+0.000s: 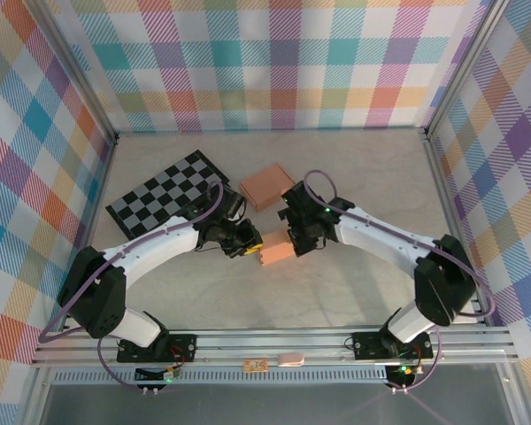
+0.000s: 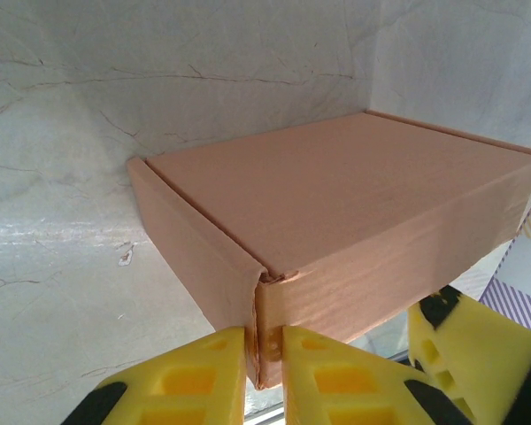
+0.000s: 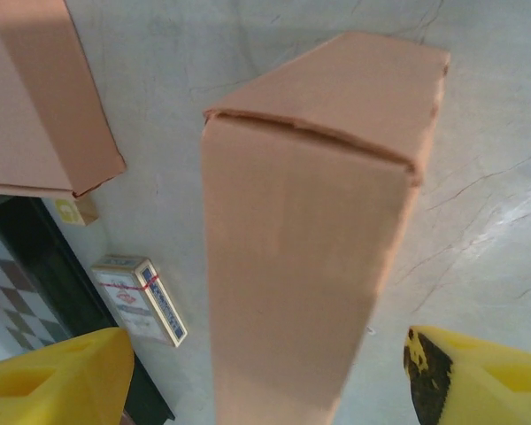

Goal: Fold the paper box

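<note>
1. Your paper box sits closed on the veined, stone-look table, about mid-table, right between the tips of your two arms.
2. Your left gripper is pressed almost together and pinches the paper box at its near corner. In the left wrist view, the seam where the side flap meets the front wall runs down between the yellow fingers.
3. Your right gripper stands spread wide. In the right wrist view the box rises between its two fingers, and bare table shows on either side of the box, so neither pad touches it.
4. From above, the left gripper meets the box on its left side and the right gripper sits at its upper right, so the two face each other across it.
5. The lid lies flat on the walls. There is a small pucker in the cardboard at the corner your left gripper holds.
6. A second box of the same brown lies farther back, apart from the paper box.
7. A checkerboard mat lies at the back left. In the right wrist view, a small banded pack lies on the table just beside the mat's edge.
</note>
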You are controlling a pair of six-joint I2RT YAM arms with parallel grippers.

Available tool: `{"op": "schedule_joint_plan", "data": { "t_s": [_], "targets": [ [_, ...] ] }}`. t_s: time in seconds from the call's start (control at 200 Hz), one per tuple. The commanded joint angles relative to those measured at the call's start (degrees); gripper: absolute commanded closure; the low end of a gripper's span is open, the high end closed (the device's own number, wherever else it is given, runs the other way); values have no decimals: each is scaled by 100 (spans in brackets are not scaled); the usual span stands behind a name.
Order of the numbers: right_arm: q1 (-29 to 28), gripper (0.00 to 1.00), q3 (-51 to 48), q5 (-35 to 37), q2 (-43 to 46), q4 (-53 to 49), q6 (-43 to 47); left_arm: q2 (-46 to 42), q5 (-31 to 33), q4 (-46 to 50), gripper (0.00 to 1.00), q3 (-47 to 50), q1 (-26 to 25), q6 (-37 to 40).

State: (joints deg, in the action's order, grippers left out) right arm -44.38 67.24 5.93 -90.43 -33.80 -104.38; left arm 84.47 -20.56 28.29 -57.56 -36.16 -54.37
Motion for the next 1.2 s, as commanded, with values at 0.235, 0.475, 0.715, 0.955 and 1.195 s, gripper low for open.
{"op": "schedule_joint_plan", "data": {
  "t_s": [0.235,0.475,0.715,0.955,1.195],
  "targets": [
    [-97,28,612,-462,-750,-881,-452,17,73,582,83,-17,30,225],
    [-97,42,452,-292,-879,-908,-481,18,96,590,81,-104,30,321],
    [-97,50,496,-206,-967,-868,-518,-219,255,793,70,-396,30,490],
    [-66,56,607,266,-592,-1016,-364,-710,756,1272,67,-865,80,792],
    [633,55,-863,1124,1012,1208,1000,-1492,924,969,66,-672,366,984]
  ]
}}
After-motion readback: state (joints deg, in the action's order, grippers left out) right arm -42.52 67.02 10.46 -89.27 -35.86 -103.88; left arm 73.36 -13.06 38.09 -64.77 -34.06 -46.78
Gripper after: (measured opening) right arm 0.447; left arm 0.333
